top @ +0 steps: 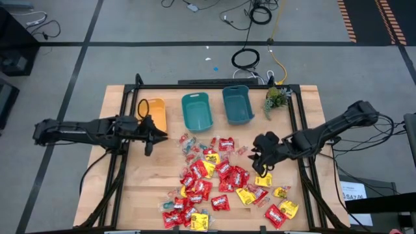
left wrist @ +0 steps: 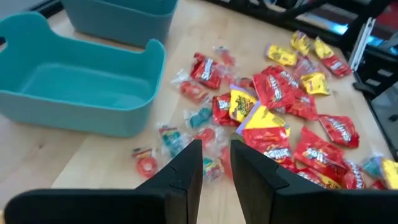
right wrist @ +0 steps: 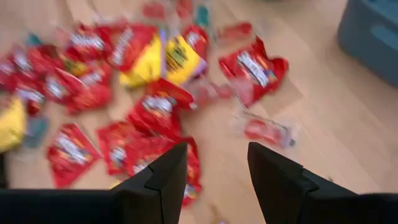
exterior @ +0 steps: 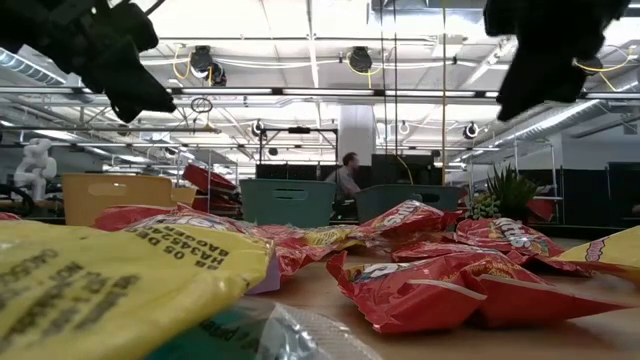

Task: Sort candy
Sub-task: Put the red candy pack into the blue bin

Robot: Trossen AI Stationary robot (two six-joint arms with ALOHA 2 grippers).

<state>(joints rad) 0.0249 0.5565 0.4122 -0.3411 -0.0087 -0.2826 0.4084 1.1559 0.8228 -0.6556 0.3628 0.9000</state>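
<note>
**Sorting barely begun: candy heaped at lower centre, bins seen empty**

In the high view the candy is seen spread over the lower centre and lower right of the surface, red and yellow packets mixed with smaller clear-wrapped pieces. No grouping by kind can be made out; the pile is judged almost wholly unsorted. In the left wrist view the inside of the nearer teal bin is shown bare, so little or nothing is judged to have been delivered there.

The right gripper is held over the upper right edge of the pile, its fingers spread with a clear gap and nothing between them, as shown in the right wrist view. The left gripper is held at the left of the frame, just beside the yellow bin; its fingers stand slightly apart and nothing is pinched.

Farther up the frame, two teal bins and the yellow one are lined along the far edge, with a small green plant at the upper right. Overlapping packets are judged the main hindrance: single pieces are hard to isolate. Cables lie on the floor beyond.
</note>
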